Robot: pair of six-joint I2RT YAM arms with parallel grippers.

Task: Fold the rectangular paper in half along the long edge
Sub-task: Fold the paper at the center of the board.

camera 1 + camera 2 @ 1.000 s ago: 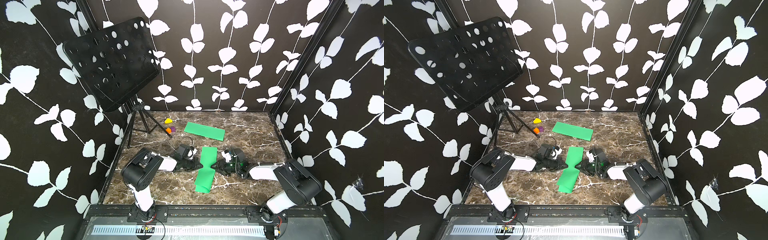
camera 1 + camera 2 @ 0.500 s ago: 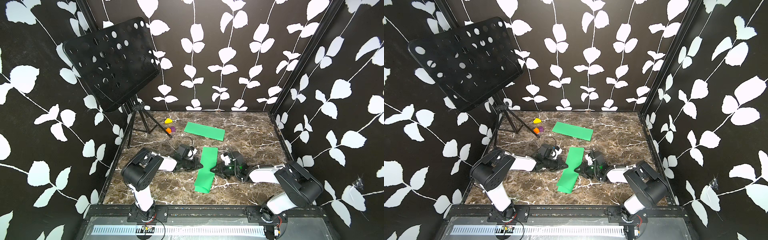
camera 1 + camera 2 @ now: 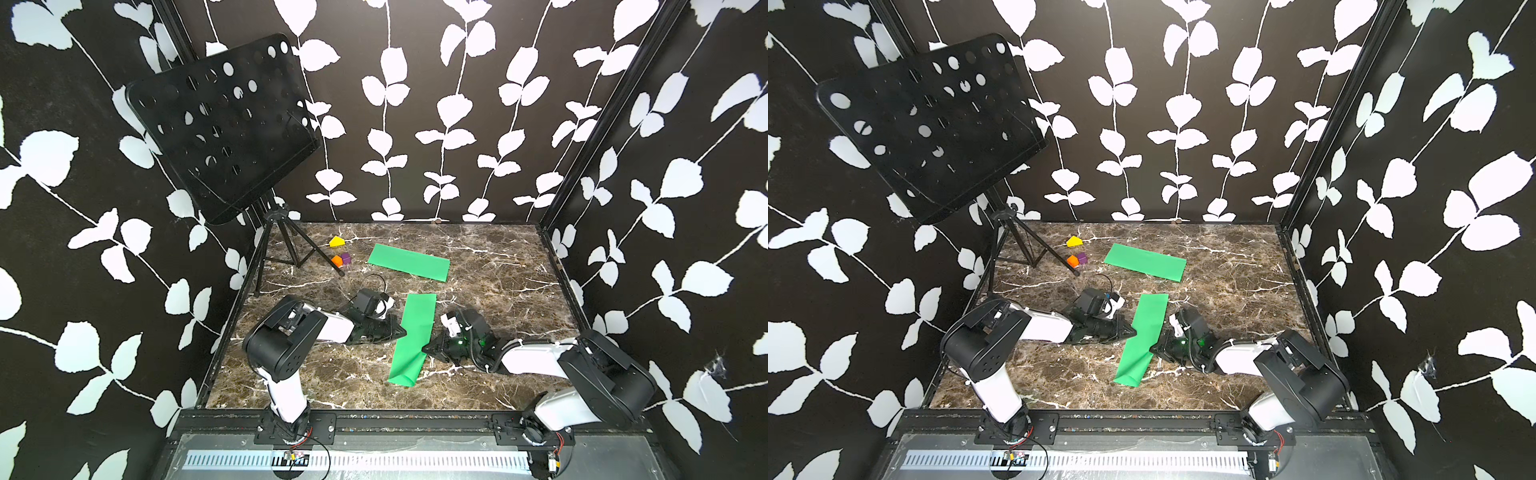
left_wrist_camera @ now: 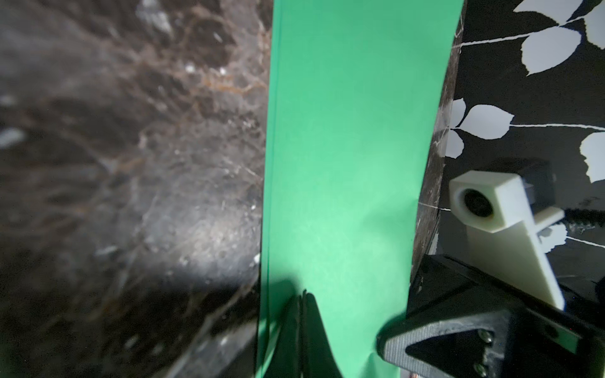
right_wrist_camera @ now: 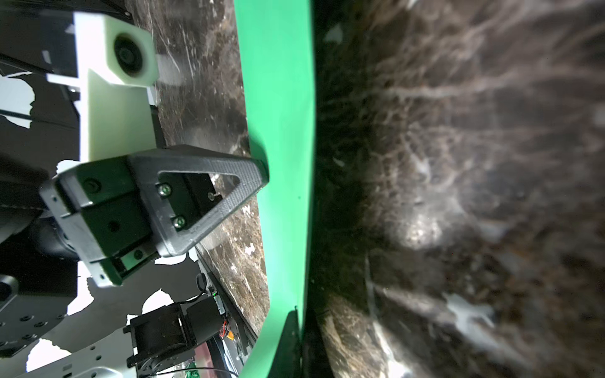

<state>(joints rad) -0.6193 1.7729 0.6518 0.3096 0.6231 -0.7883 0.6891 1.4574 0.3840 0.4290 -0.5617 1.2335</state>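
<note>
A long green paper (image 3: 411,336) (image 3: 1142,336) lies lengthwise on the marble table (image 3: 498,270), between my two arms. My left gripper (image 3: 402,332) (image 4: 304,294) is shut, and its tips rest against the paper near its left edge, where two layers show. I cannot tell if a layer is pinched there. My right gripper (image 3: 426,348) (image 5: 300,312) is shut on the paper's right edge, one finger on each side of the sheet. That edge curls up off the table (image 5: 281,114). The near end of the paper (image 3: 405,378) bulges slightly.
A second green sheet (image 3: 409,262) lies flat further back. Yellow (image 3: 336,242), orange (image 3: 337,261) and purple (image 3: 345,258) blocks sit by the tripod legs (image 3: 286,249) of a black music stand (image 3: 220,124) at the back left. Patterned walls enclose the table.
My right gripper has slid along the paper's right edge toward the near end. The left gripper has stayed shut in place.
</note>
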